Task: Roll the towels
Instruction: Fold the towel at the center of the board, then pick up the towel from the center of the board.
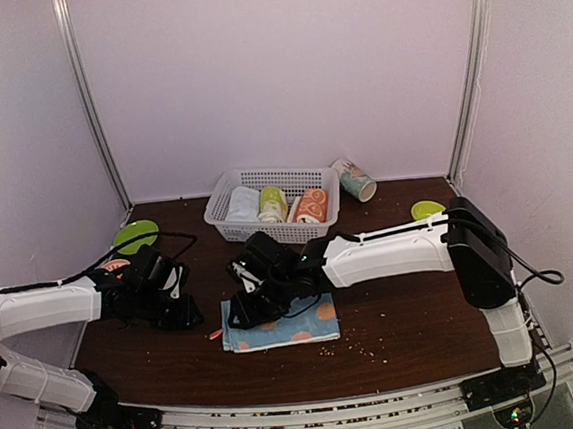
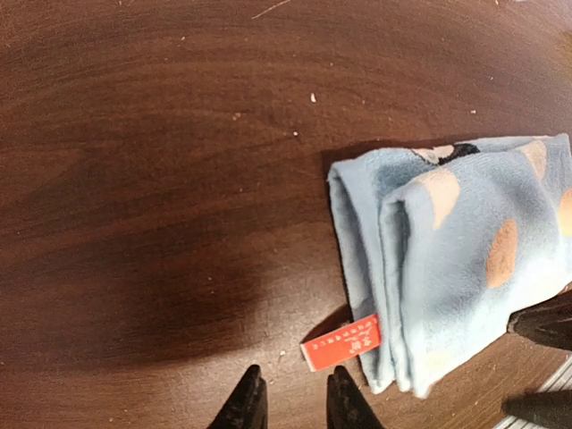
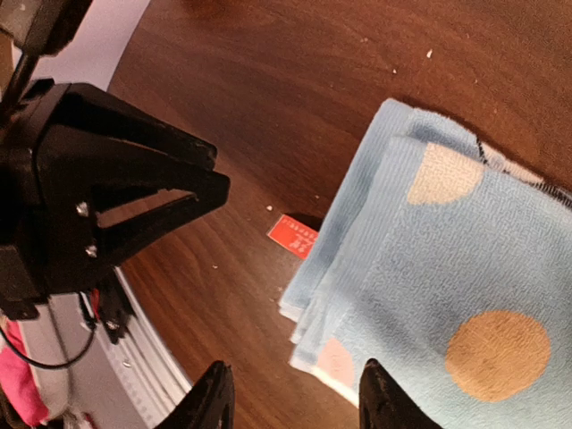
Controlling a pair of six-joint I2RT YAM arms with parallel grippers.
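Blue spotted towel [image 1: 287, 331] folded, right claw [image 3: 295, 398] parted over its edge, left claw [image 2: 293, 398] barely parted, both empty

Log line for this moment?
light blue towel folded, not rolled | left claw open beside it | right claw open over its edge
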